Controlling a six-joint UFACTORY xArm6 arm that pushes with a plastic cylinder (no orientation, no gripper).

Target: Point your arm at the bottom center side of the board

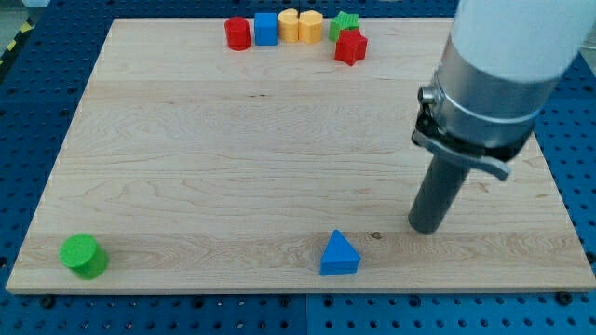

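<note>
Rod-ended, with no claw to open or close at all, my arm finishes in a straight dark rod, and my tip (426,227) rests on the pale wooden board (233,177) toward the view's lower right, holding nothing. It stands near the small blue triangular plastic block (339,255), which lies to the tip's left and slightly lower, apart from it.

The target is the bottom centre of the board, a bare stretch of edge just left of that blue triangle. Nothing needs gripping there; I judge the wood stiff and smooth, so the tip should slide freely. The blue triangle looks light and would likely skid if clipped (it sits right on the direct path).

No containers are in view. A green plastic cylinder (84,256) sits at the view's bottom left corner. Along the top edge cluster a red cylinder (237,33), a blue cube (266,28), two yellow blocks (299,25), a green block (345,22) partly hidden, and a red star-like block (351,46).
</note>
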